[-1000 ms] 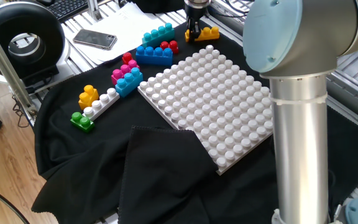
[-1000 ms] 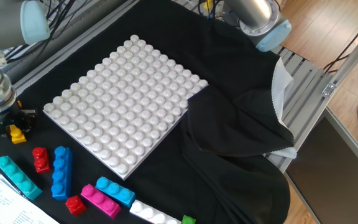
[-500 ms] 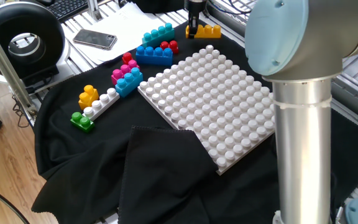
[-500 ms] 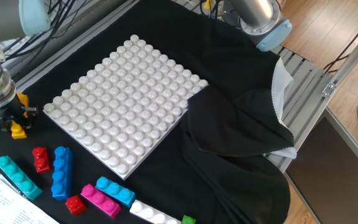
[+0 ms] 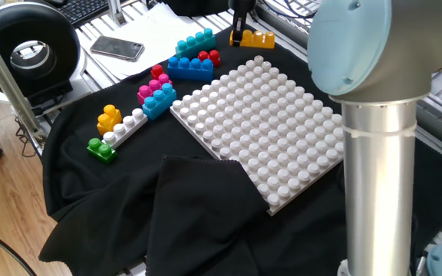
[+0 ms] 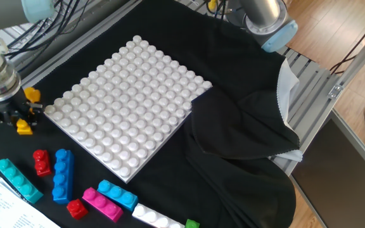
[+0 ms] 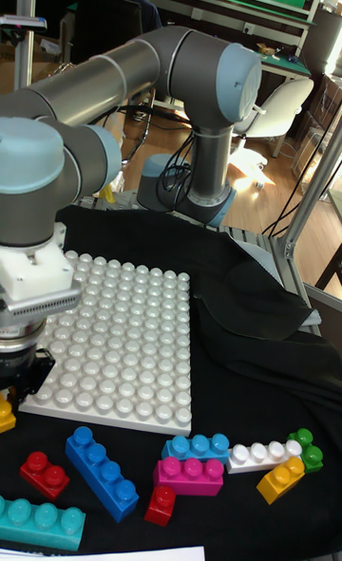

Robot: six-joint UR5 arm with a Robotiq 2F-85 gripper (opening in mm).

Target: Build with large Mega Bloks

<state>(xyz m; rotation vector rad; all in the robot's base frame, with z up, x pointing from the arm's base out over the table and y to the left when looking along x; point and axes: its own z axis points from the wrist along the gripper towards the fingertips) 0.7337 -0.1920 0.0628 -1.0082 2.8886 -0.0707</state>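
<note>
Nearest, on the black cloth [image 5: 198,222] by its near-left edge, the green brick [image 5: 100,148], white brick [image 5: 125,127] and a small yellow brick [image 5: 109,116] lie in a short row. None of them has moved in the last second. Neither has the pink brick [image 5: 153,90] beyond them, or the long blue brick [image 5: 189,67] and teal brick [image 5: 193,41] further back along the left side of the white baseplate [image 5: 259,123]. The baseplate itself carries no brick yet. The change is at the far corner. There the gripper [image 5: 239,34], its fingers clamped narrow on the orange-yellow brick [image 5: 258,38], has risen over the last second and drawn closer to the baseplate's far corner. The brick looks clear of the cloth now, hanging just beside that corner; the other fixed view shows it poking out on either side of the fingers. I judge the pick is done and the carry has started. Building still waits on lining the brick up over the studs and pressing it down.
</note>
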